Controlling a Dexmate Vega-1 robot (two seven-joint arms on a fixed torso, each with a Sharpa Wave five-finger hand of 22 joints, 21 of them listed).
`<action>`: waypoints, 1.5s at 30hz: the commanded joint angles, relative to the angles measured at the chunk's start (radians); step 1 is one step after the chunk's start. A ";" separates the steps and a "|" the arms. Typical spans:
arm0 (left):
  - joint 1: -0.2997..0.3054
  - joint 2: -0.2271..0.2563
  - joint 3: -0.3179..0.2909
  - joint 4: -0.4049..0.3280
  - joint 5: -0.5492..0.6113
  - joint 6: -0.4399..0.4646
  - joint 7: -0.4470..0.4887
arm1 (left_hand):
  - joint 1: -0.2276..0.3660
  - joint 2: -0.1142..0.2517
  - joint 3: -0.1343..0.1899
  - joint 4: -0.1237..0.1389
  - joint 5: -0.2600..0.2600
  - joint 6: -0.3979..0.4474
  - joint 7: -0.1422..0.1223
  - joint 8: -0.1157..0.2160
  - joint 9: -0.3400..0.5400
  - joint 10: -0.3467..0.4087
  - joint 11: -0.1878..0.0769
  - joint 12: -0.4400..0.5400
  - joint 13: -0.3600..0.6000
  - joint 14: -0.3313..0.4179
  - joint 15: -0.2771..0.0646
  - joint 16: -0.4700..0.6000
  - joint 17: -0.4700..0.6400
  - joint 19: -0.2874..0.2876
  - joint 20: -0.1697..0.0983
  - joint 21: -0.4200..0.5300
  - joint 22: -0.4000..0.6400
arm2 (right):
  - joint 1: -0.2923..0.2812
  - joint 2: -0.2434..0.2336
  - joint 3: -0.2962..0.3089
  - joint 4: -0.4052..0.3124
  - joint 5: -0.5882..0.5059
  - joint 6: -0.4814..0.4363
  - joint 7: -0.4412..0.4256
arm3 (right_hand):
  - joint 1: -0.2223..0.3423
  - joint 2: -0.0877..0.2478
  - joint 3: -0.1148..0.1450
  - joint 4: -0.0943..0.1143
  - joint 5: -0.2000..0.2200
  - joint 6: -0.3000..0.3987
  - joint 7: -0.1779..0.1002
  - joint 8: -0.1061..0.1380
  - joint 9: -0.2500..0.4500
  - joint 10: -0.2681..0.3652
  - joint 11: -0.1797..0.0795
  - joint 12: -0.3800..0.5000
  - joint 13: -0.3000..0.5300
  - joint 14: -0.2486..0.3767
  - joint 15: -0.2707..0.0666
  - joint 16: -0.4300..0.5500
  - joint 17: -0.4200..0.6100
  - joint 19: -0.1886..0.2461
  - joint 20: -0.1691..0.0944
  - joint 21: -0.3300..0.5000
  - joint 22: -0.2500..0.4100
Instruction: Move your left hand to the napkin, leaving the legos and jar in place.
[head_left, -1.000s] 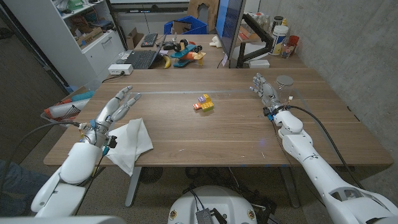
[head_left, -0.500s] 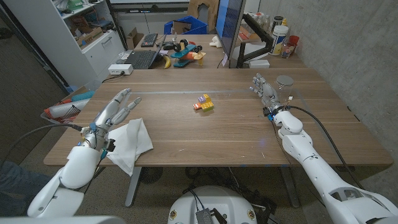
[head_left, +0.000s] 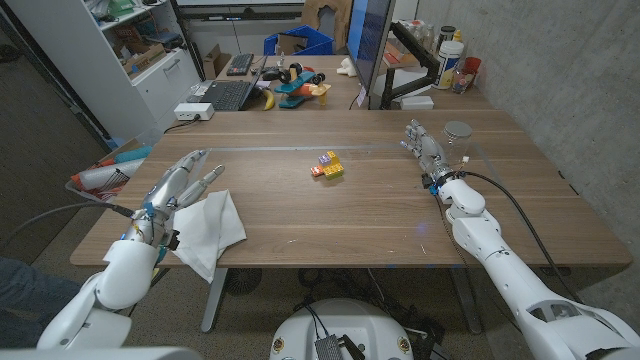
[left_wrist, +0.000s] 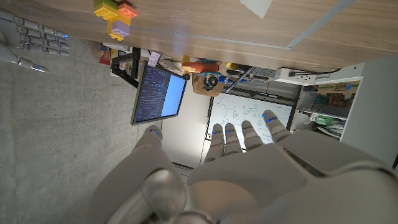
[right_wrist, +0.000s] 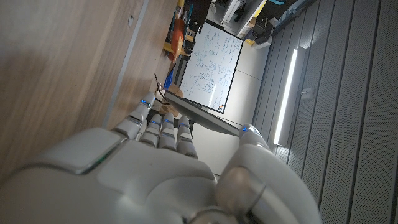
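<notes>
Left hand, fingers apart and empty, is sliding back toward near-left beside the napkin; legos and jar sitting undisturbed; reach still under way.

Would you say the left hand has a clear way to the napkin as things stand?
Probably yes: the left hand is open beside the napkin with nothing between them; the legos and jar sit far off.
</notes>
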 joint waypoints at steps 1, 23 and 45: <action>0.016 0.014 0.022 -0.011 0.092 0.084 0.024 | 0.003 0.008 0.002 -0.007 -0.004 0.012 0.002 0.004 0.003 0.007 0.007 0.004 -0.001 0.008 0.005 0.005 0.001 0.002 0.008 -0.004 0.001 | 0.010 0.010 0.002 0.019 -0.003 0.008 0.007 | 0.002 0.006 -0.004 0.000 0.006 0.003 -0.007 -0.004 0.004 0.004 0.002 -0.004 0.002 0.006 0.002 -0.003 -0.001 0.010 0.000 -0.004 0.006; 0.043 0.049 0.080 -0.009 0.245 0.193 0.115 | 0.002 0.009 0.002 -0.011 -0.004 0.019 -0.003 0.003 0.003 0.014 0.005 0.005 0.000 0.015 0.005 0.006 0.002 0.008 0.009 -0.013 0.001 | 0.009 0.001 0.004 -0.001 -0.011 -0.004 0.002 | 0.002 0.008 -0.006 -0.002 0.006 0.003 -0.007 -0.005 0.004 0.006 0.002 -0.006 0.002 0.009 0.002 -0.003 -0.003 0.014 -0.001 -0.014 0.006; 0.043 0.105 0.134 0.016 0.309 0.318 0.117 | 0.001 0.013 0.002 -0.015 -0.003 0.024 -0.006 0.003 0.003 0.018 0.002 0.006 0.000 0.020 0.004 0.006 0.002 0.014 0.012 -0.021 0.002 | -0.005 -0.013 0.001 -0.030 -0.015 -0.020 -0.012 | 0.001 0.009 -0.007 -0.004 0.006 0.004 -0.007 -0.004 0.004 0.008 0.002 -0.008 0.003 0.010 0.003 -0.003 -0.005 0.018 0.000 -0.024 0.006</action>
